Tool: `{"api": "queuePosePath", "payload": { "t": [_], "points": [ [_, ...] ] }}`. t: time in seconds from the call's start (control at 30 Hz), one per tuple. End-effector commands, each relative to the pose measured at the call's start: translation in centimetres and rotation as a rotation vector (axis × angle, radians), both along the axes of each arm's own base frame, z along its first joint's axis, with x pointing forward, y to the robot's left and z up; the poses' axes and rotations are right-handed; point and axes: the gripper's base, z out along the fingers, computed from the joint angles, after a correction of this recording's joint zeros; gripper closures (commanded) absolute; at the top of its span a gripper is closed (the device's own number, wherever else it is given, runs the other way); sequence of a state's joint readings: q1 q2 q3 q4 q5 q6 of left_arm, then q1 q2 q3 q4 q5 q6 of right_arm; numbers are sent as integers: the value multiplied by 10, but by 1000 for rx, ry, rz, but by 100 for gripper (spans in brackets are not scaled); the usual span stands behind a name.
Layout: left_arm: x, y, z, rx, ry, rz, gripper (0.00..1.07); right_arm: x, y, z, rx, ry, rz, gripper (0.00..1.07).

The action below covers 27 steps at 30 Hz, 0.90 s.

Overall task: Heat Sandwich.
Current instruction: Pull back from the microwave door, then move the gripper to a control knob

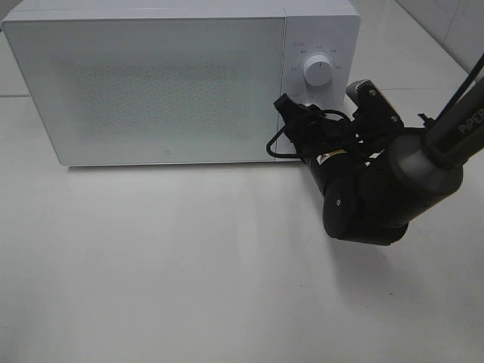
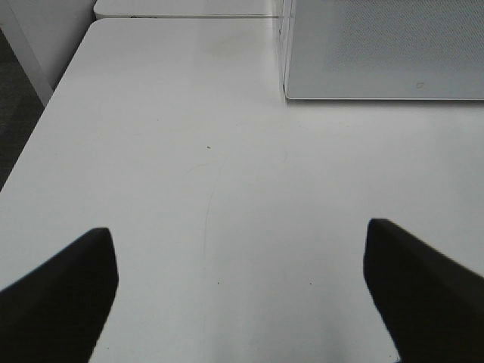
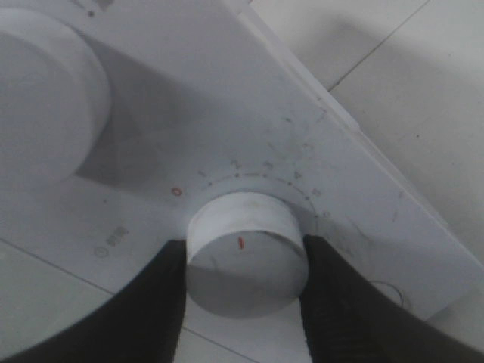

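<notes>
The right gripper (image 3: pixel 243 253) is at the control panel on the right side of the microwave (image 1: pixel 151 83). Its two black fingers (image 3: pixel 162 302) are clamped on the lower knob (image 3: pixel 242 227), one on each side, just below the upper knob (image 1: pixel 316 72). The left gripper (image 2: pixel 238 231) hangs over the white table (image 2: pixel 189 151) in front of the microwave's left corner, with its jaws wide apart and holding nothing. The microwave door is shut, and it cannot be told where the sandwich is.
</notes>
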<state>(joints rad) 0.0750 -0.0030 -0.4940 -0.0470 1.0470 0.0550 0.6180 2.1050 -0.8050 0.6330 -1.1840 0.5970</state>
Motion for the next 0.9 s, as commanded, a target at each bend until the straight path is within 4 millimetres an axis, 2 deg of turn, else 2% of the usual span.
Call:
{"api": "queuePosePath", "payload": {
  "t": [0.03, 0.13, 0.2, 0.37, 0.9],
  "points": [
    [-2, -1, 0, -5, -27, -2, 25, 2, -3, 32, 205, -197, -55, 107],
    [-2, -1, 0, -5, -27, -2, 25, 1, -3, 34, 275, -199, -63, 107],
    [-2, -1, 0, -5, -27, -2, 25, 1, -3, 35, 395, -195, -71, 107],
    [-2, -1, 0, -5, -27, -2, 25, 1, -3, 35, 571, -187, -84, 107],
    [-2, -1, 0, -5, -27, -2, 25, 1, -3, 35, 958, -162, -116, 107]
  ]
}}
